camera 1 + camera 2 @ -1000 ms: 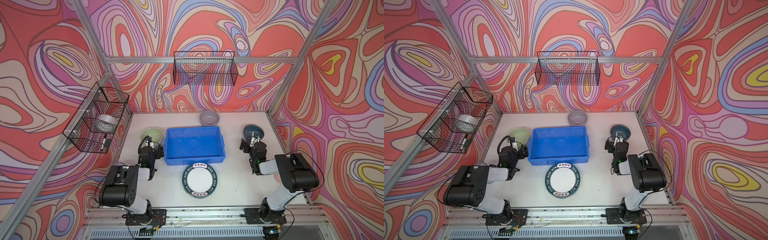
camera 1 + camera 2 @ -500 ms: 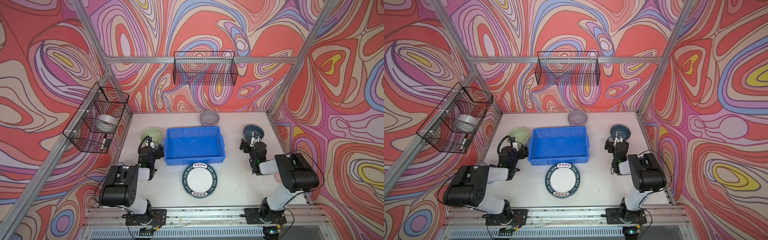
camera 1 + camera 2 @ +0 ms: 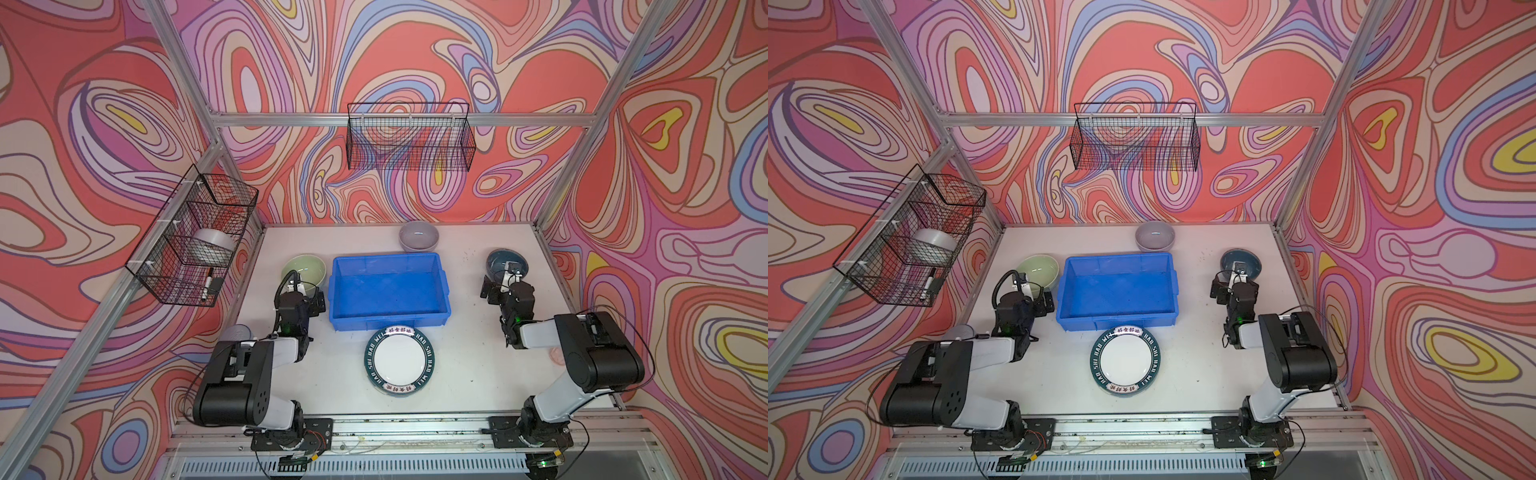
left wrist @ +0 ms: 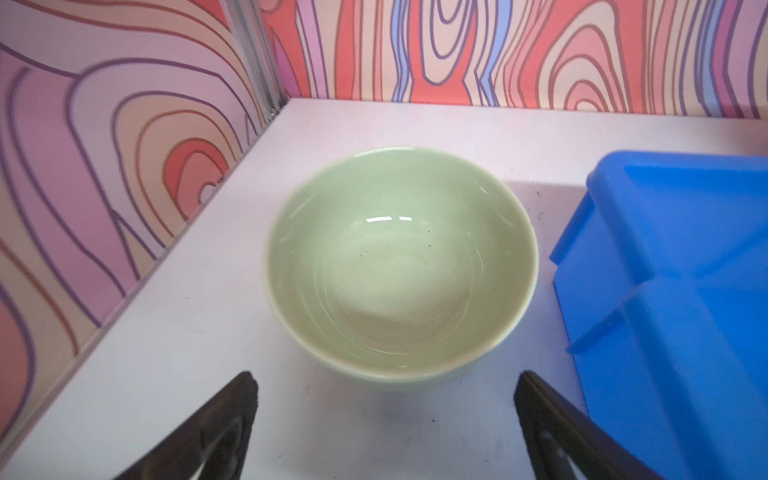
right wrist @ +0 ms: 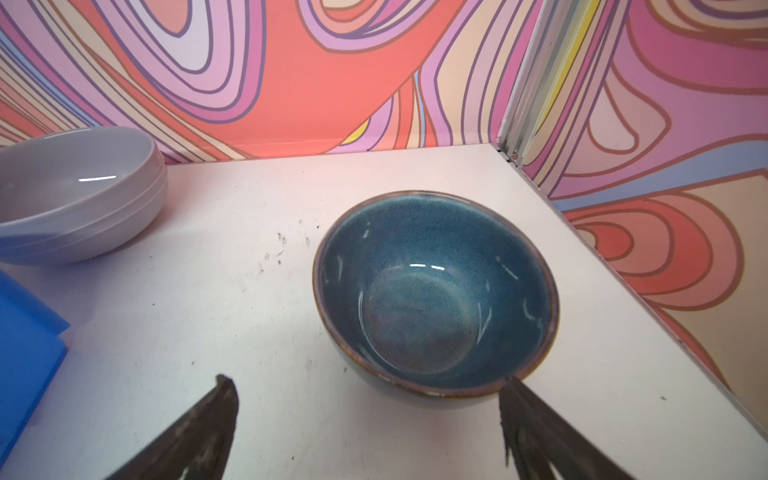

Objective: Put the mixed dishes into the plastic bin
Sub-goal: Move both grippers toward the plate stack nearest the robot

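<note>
The empty blue plastic bin (image 3: 386,257) sits mid-table. A pale green bowl (image 3: 307,268) stands at its left, and my left gripper (image 4: 384,382) is open just short of that bowl (image 4: 401,266), touching nothing. At the right is a teal bowl (image 5: 436,291). My right gripper (image 5: 368,382) is open there, with one fingertip (image 5: 513,388) at the near rim. A lilac bowl (image 3: 419,236) stands behind the bin. A green-rimmed plate (image 3: 399,360) lies in front of it. A blue tumbler (image 3: 237,332) and a pink tumbler (image 3: 556,355) are partly hidden behind the arms.
Patterned walls with aluminium posts (image 3: 552,195) close the table on three sides. One black wire basket (image 3: 409,143) hangs on the back wall. Another (image 3: 191,241) on the left wall holds a white roll (image 3: 214,245). The bin's corner (image 4: 673,266) lies close beside the left gripper.
</note>
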You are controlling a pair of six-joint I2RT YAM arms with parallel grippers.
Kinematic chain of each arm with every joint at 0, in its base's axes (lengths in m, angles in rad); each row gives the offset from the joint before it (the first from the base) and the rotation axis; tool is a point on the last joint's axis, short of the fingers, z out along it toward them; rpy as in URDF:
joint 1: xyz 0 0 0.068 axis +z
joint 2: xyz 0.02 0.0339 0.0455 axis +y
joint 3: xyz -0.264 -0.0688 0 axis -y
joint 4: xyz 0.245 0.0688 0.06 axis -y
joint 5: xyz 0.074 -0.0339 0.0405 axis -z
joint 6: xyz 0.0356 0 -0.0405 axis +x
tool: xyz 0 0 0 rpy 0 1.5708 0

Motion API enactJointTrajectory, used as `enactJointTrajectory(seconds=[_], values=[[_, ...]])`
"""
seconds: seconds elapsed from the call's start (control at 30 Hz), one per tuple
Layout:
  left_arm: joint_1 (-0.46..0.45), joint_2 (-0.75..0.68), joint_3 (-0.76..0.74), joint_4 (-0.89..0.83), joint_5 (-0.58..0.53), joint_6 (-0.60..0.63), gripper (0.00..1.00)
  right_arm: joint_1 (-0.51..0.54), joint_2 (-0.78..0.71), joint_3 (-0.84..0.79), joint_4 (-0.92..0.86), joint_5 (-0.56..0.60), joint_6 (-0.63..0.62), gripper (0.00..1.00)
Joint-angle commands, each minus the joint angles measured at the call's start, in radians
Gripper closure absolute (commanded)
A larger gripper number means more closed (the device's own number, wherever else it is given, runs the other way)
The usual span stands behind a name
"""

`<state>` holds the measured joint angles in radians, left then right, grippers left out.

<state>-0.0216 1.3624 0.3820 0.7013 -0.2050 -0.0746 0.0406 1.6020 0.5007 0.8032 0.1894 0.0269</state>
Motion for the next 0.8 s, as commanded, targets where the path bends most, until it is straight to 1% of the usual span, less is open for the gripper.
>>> enactJointTrajectory(seconds=[0.0,0.07,0.1,0.13,0.23,0.33,0.4,0.47,0.53,0.57,0.6,0.67,0.77], values=[[-0.019,-0.100,0.076,-0.196,-0.140,-0.064,0.00,-0.001,-0.069,0.071,-0.197,0.029,0.024,0.02],[-0.034,-0.155,0.123,-0.350,-0.176,-0.134,0.00,-0.002,-0.121,0.110,-0.330,-0.008,0.048,0.02],[-0.042,-0.178,0.182,-0.433,-0.178,-0.160,0.00,0.000,-0.157,0.128,-0.394,-0.039,0.060,0.02],[-0.053,-0.193,0.208,-0.489,-0.178,-0.168,0.00,0.000,-0.183,0.140,-0.443,-0.058,0.081,0.02],[-0.111,-0.242,0.293,-0.671,-0.236,-0.174,0.00,-0.001,-0.268,0.183,-0.606,-0.081,0.155,0.05],[-0.171,-0.288,0.376,-0.867,-0.228,-0.223,0.00,0.002,-0.332,0.219,-0.758,-0.127,0.186,0.06],[-0.197,-0.316,0.421,-0.988,-0.176,-0.269,0.00,0.002,-0.361,0.240,-0.839,-0.164,0.206,0.07],[-0.207,-0.343,0.463,-1.106,-0.083,-0.313,0.01,0.005,-0.387,0.260,-0.920,-0.209,0.235,0.10],[-0.208,-0.363,0.475,-1.155,0.045,-0.293,0.01,0.011,-0.413,0.283,-1.007,-0.271,0.278,0.10],[-0.215,-0.368,0.494,-1.208,0.077,-0.291,0.03,0.016,-0.432,0.285,-1.033,-0.307,0.302,0.11],[-0.225,-0.370,0.515,-1.250,0.085,-0.310,0.03,0.021,-0.451,0.284,-1.049,-0.331,0.318,0.11],[-0.230,-0.372,0.541,-1.315,0.201,-0.323,0.05,0.035,-0.486,0.280,-1.080,-0.384,0.348,0.11],[-0.239,-0.390,0.546,-1.397,0.327,-0.364,0.09,0.062,-0.512,0.289,-1.162,-0.446,0.383,0.12]])
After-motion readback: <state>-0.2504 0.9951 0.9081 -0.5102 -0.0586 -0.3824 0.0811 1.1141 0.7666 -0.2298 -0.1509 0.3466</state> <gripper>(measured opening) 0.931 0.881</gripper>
